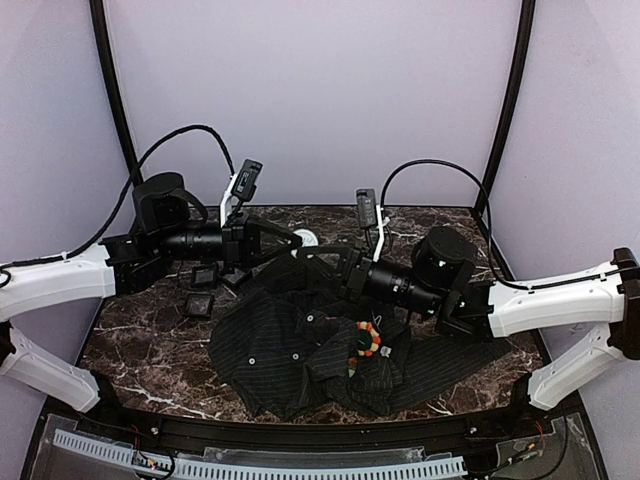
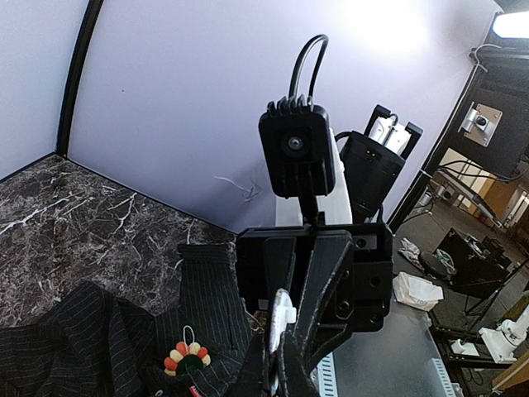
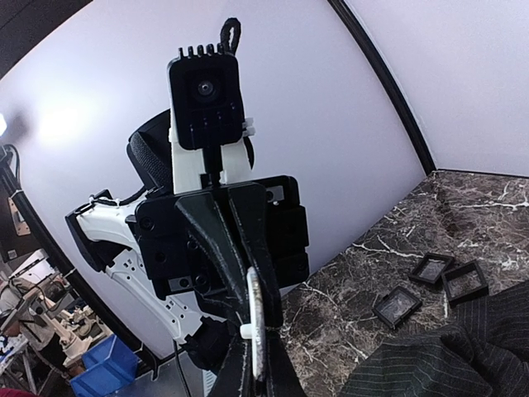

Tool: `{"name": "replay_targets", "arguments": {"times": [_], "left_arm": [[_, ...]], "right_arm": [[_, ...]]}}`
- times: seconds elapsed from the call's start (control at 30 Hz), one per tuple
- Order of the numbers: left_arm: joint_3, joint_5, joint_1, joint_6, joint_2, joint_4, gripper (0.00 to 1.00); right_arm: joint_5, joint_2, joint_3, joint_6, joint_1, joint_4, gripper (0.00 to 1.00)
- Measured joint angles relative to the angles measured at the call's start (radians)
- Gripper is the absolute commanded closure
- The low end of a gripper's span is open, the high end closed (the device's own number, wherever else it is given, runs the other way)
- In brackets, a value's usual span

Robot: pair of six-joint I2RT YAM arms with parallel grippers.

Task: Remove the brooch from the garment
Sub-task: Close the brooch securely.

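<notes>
The brooch (image 1: 368, 338), a small flower of orange, red and white beads, lies on the crumpled black pinstriped garment (image 1: 280, 340). The left wrist view shows the brooch (image 2: 187, 357) with its green centre on the garment (image 2: 91, 339). Above the garment's far edge my left gripper (image 1: 292, 243) and right gripper (image 1: 316, 252) meet tip to tip. Each is shut on the same thin white disc (image 1: 305, 238). That disc (image 2: 282, 318) stands edge-on between my left gripper (image 2: 279, 376) and the facing right gripper (image 2: 307, 273). In the right wrist view the disc (image 3: 256, 322) sits between the gripper (image 3: 254, 376) fingers.
Small square black boxes (image 1: 200, 290) lie on the marble table (image 1: 130, 345) left of the garment; the right wrist view shows three of these boxes (image 3: 431, 269). Pale walls and black corner posts (image 1: 112, 90) enclose the back. A cable tray (image 1: 260, 465) runs along the near edge.
</notes>
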Motion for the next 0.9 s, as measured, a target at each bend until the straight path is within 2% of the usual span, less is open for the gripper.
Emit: {"name": "replay_targets", "arguments": {"times": [0.2, 0.9], "left_arm": [[0.0, -0.001, -0.002, -0.008, 0.0, 0.0, 0.99], [-0.025, -0.052, -0.01, -0.024, 0.012, -0.004, 0.99]], "right_arm": [[-0.006, 0.0, -0.008, 0.032, -0.003, 0.015, 1.0], [-0.028, 0.01, -0.056, 0.191, -0.028, 0.049, 1.0]]}}
